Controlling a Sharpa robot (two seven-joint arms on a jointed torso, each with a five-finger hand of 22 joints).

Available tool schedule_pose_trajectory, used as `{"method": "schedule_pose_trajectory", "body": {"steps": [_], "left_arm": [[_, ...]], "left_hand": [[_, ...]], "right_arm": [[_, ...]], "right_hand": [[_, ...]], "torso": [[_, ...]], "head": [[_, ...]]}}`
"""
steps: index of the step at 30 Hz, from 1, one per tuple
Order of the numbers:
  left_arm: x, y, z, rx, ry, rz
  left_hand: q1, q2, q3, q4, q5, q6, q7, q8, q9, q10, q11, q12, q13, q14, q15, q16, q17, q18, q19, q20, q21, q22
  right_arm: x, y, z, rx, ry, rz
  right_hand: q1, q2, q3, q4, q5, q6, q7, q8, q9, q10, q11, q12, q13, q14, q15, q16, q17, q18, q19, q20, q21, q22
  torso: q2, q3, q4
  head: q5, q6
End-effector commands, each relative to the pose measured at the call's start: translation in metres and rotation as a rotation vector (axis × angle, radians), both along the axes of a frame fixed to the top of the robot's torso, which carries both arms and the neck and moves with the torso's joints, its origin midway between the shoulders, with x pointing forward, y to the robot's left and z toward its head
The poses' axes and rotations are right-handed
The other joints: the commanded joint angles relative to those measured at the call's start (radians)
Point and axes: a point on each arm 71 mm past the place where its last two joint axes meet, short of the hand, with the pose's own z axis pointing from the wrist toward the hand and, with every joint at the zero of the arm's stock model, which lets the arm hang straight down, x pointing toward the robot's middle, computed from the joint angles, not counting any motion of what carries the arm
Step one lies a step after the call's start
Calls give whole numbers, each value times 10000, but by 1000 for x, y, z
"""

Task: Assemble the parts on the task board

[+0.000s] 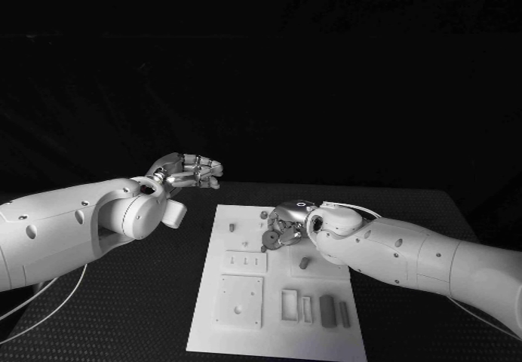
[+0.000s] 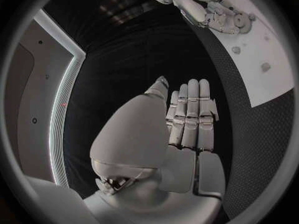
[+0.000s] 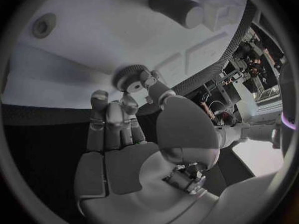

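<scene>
The white task board [image 1: 277, 332] lies in the middle of the table. My right hand [image 1: 287, 225] hovers over the board's far end and pinches a small round gear-like part [image 1: 270, 238] between thumb and finger. In the right wrist view that knurled disc [image 3: 129, 77] sits at the fingertips, just above the board [image 3: 93, 45]. My left hand [image 1: 187, 172] is raised off the board's far left corner. Its fingers [image 2: 190, 114] are stretched out straight and hold nothing.
On the board lie a short dark cylinder [image 1: 305, 263], two small pegs [image 1: 231, 227] [image 1: 265, 215], grey bars [image 1: 327, 309] near the front, a frame [image 1: 292, 304] and a square plate [image 1: 239, 302]. The left wrist view shows my right hand [image 2: 212, 10] over the board [image 2: 268, 79].
</scene>
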Motion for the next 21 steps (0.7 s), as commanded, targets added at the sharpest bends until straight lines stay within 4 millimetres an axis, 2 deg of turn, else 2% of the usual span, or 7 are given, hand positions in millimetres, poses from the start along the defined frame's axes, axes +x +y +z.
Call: {"method": "schedule_pose_trajectory", "body": {"steps": [1,9,12,16,18,21], "left_arm": [[0,-1,2,-15,-142,-71],[0,-2,2,-18,-141,-91],[0,-2,2,-15,-142,-76],[0,-1,2,-12,-147,-58],[0,-2,2,-16,-145,-74],[0,-2,2,-15,-149,-72]], "left_hand": [[-45,-71,-51,2,-58,-10,28,-43,15,4,32,-51,10,69,35,-46,17,73,70,10,-66,16],[-44,-70,-51,2,-58,-10,28,-46,18,5,32,-55,12,71,34,-49,20,73,72,10,-70,18],[-43,-69,-51,2,-58,-9,27,-47,19,6,32,-56,13,72,34,-51,22,74,73,10,-71,19],[-43,-69,-50,2,-58,-9,27,-48,21,6,32,-58,14,72,34,-52,23,74,74,10,-73,20],[-42,-70,-51,2,-58,-9,27,-49,21,6,32,-59,15,73,34,-53,24,74,74,10,-74,21],[-42,-70,-51,2,-58,-9,28,-50,22,6,32,-60,15,74,34,-54,26,74,75,10,-75,22]], "right_arm": [[-2,-1,-6,-281,24,103],[-3,2,-9,-262,75,150],[-3,1,-10,-238,22,81],[-2,0,-9,-175,-108,0],[-1,-1,-8,-137,-170,-28],[-1,-1,-7,-47,-305,-76]], "right_hand": [[66,-1,54,0,11,160,177,-42,1,-165,116,37,-17,-70,24,55,-10,219,-24,45,21,176],[-138,48,112,31,11,308,175,24,21,-174,116,95,-86,-41,26,84,-3,219,-3,89,49,176],[-248,128,165,35,11,559,168,148,71,-174,109,130,-136,-36,22,98,-24,219,7,94,63,174],[-348,295,239,53,11,898,133,313,143,-145,80,171,-200,14,3,120,-12,219,33,88,85,173],[-444,571,307,127,10,1117,75,421,191,-119,30,183,-239,47,-33,125,-7,219,55,90,91,166],[-523,775,391,49,11,1355,-32,526,249,-73,-73,205,-316,99,-133,137,-15,219,72,68,112,170]], "torso": [[-1,-3,1],[1,-3,6],[-2,-5,14],[-5,-7,3],[-6,-9,-1],[-4,-10,1]], "head": [[-6,-6],[-10,-10],[-14,-21],[-9,-26],[-10,-17],[-12,-13]]}}
